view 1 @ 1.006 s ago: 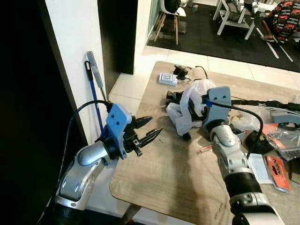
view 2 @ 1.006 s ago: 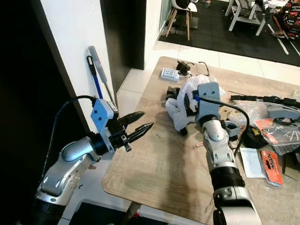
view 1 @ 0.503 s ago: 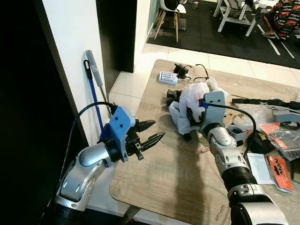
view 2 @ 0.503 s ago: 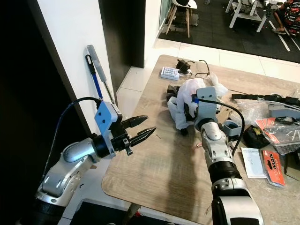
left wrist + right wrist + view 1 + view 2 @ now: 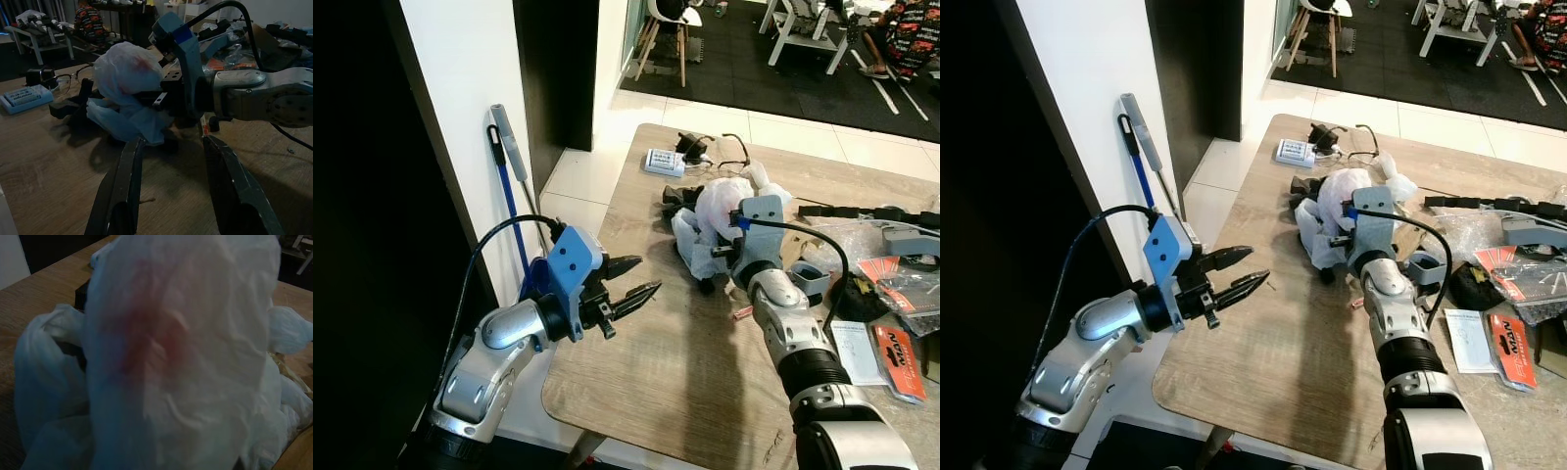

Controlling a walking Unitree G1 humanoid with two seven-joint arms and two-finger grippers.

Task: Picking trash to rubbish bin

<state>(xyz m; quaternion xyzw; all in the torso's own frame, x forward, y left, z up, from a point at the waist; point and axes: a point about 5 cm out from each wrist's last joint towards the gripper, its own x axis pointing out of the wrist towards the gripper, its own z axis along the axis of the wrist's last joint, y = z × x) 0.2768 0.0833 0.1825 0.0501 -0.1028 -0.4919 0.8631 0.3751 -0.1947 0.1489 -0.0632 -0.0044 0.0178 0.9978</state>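
Closest to you, your left gripper (image 5: 639,277) hangs just above the near left corner of the wooden table (image 5: 666,372), its two black fingers (image 5: 222,171) spread apart with nothing between them, aimed across the tabletop toward the trash. Farther in, your right arm reaches forward over the middle of the table and your right gripper (image 5: 1340,243) is pushed right into the crumpled white plastic bag (image 5: 720,211); the bag hides the fingertips, so you cannot tell how far they are parted or whether they have hold of it. In the right wrist view the bag (image 5: 181,357) sits pressed up against the camera, with a reddish smear showing through the film. The bag rests on the table against some black items (image 5: 68,105). Beyond it lie a pair of glasses (image 5: 729,147) and a small white battery pack (image 5: 664,163). To your right, papers and packets (image 5: 891,343) clutter the table.
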